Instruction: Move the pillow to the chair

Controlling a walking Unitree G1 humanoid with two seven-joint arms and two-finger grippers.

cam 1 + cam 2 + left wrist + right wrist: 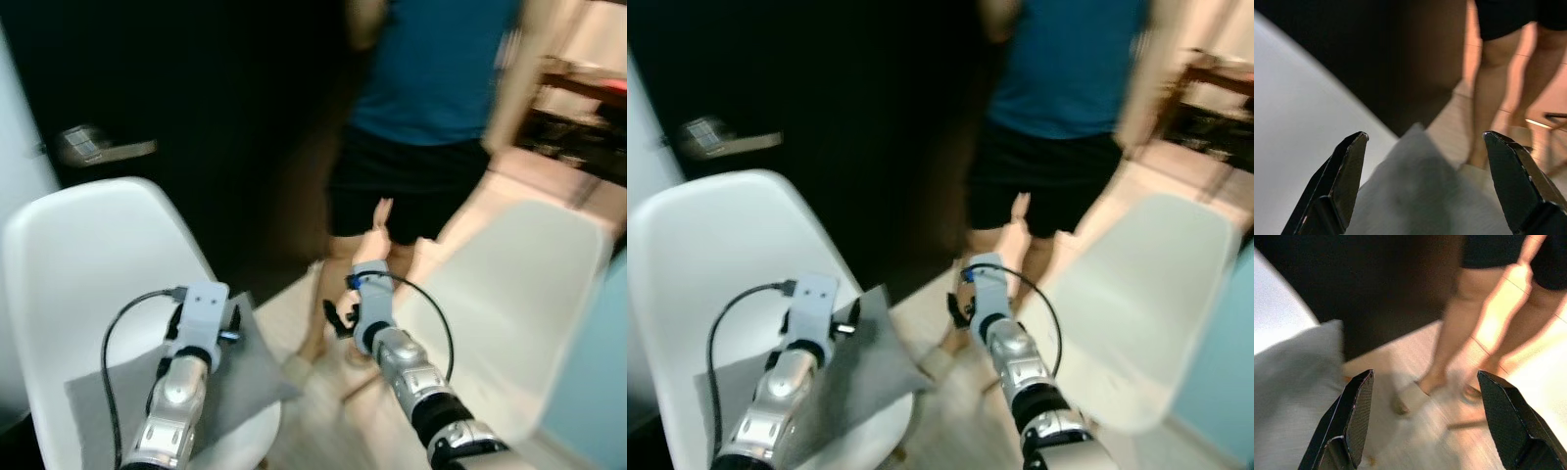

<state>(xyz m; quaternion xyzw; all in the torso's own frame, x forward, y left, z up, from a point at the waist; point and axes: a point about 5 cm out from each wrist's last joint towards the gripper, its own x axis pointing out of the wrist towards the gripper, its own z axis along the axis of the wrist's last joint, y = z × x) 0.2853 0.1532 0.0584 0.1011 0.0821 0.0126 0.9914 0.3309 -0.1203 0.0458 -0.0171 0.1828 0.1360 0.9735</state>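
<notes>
pillow [245,377]: grey, on white chair [78,264], just below left claw [1425,142]
left claw: released
right claw [1422,379]: released, beside pillow
risk: blurry view, pillow corner probably overhangs; could slide off
person [431,98]: close ahead, collision risk

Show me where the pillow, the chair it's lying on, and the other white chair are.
pillow [250,372], left eye view, on its grey top near the front corner.
left chair [88,255], left eye view, on its white backrest.
right chair [519,294], left eye view, on its white backrest.
</notes>
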